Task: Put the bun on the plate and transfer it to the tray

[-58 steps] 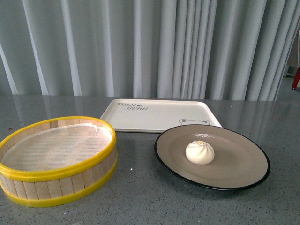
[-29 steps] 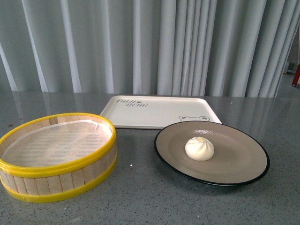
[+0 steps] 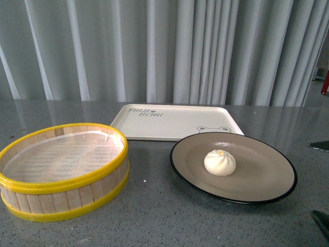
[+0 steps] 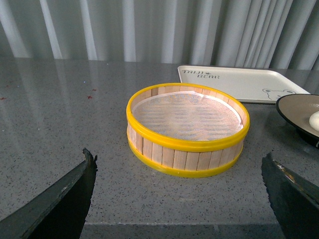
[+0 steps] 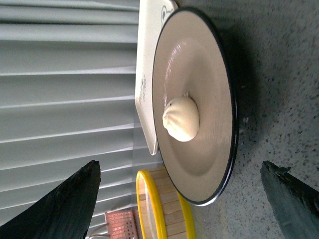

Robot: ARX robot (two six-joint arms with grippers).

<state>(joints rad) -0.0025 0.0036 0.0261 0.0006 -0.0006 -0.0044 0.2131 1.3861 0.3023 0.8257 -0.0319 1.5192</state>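
Observation:
The white pleated bun [image 3: 220, 162] sits in the middle of the tan plate [image 3: 267, 177] with a black rim, on the grey table. The cream tray [image 3: 175, 121] with a bear drawing lies just behind the plate and holds nothing. My right gripper [image 3: 320, 182] is open; only its dark fingertips show at the right edge, just right of the plate. In the right wrist view the open gripper [image 5: 179, 166] faces the plate [image 5: 209, 74] and bun [image 5: 181, 118]. My left gripper [image 4: 178, 164] is open and empty, near the table's front edge.
A round wooden steamer basket [image 3: 61, 170] with yellow rims and a white liner stands left of the plate; it also shows in the left wrist view [image 4: 187, 129]. Grey curtains hang behind the table.
My right gripper's fingertips have come into the front view at the right edge. The bun, plate, tray and basket have not moved.

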